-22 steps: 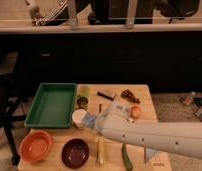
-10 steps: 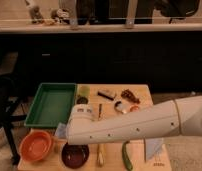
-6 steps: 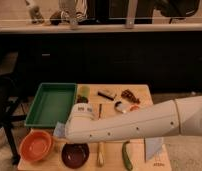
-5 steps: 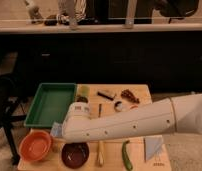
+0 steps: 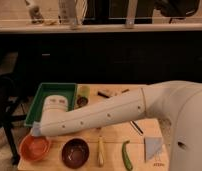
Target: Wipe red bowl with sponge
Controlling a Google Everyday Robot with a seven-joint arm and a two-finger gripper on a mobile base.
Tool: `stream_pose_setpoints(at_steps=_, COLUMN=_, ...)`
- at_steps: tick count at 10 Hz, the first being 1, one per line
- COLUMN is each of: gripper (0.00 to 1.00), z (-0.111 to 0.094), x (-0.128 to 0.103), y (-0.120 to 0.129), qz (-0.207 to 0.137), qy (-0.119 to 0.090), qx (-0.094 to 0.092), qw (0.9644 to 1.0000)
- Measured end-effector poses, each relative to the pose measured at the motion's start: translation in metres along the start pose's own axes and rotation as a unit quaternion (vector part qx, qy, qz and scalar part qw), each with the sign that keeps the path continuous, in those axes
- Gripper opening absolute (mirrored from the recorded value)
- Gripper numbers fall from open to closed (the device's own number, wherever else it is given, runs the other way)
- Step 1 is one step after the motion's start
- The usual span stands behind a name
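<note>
Camera view, one arm over a wooden table (image 5: 111,164).

- Arm: the white forearm comes in from 3 o'clock and runs across the table toward 8 o'clock, sloping gently downward. Its thick wrist section stands in front of the green tray (image 5: 46,92) and hides part of it.
- Gripper (image 5: 39,132): at the low far end of the arm, at 8 o'clock on the table, mostly hidden behind the wrist. The fingers are closed on the sponge (image 5: 35,129), of which only a small blue-grey corner shows.
- Red bowl (image 5: 35,148): upright at the table's 8 o'clock corner, directly under the gripper. Contact between sponge and bowl cannot be told.
- Dark maroon bowl (image 5: 75,152): just beside the red bowl, on its 3 o'clock side, at the front edge.
- Yellow-handled utensil (image 5: 100,150): lying lengthwise at 6 o'clock.
- Green vegetable (image 5: 126,155): curved, at 5 o'clock.
- Folded triangular cloth (image 5: 153,148): pale blue-grey, at 4 o'clock, well apart from the gripper.
</note>
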Motion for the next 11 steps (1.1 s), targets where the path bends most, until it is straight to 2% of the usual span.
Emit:
stream_pose_setpoints(at_steps=1, gripper=0.48, z=0.003, x=-0.004, y=-0.002, qz=-0.011, qy=0.018, qx=-0.003, qw=0.9998)
stream_pose_setpoints(at_steps=2, gripper=0.48, z=0.01, x=-0.017, y=-0.002, qz=-0.027, qy=0.044, qx=-0.009, qw=0.9986)
stream_pose_setpoints(at_steps=4, gripper=0.48, z=0.017, x=-0.025, y=-0.001, qz=-0.043, qy=0.067, qx=-0.017, qw=0.9967)
stream_pose_setpoints(at_steps=7, gripper=0.48, z=0.032, x=-0.036, y=0.007, qz=-0.058, qy=0.072, qx=-0.035, qw=0.9951)
stream_pose_setpoints(at_steps=9, gripper=0.48, z=0.05, x=-0.04, y=0.017, qz=-0.063, qy=0.075, qx=-0.055, qw=0.9936)
stream_pose_setpoints(at_steps=11, gripper=0.48, z=0.065, x=-0.038, y=0.024, qz=-0.064, qy=0.092, qx=-0.067, qw=0.9914)
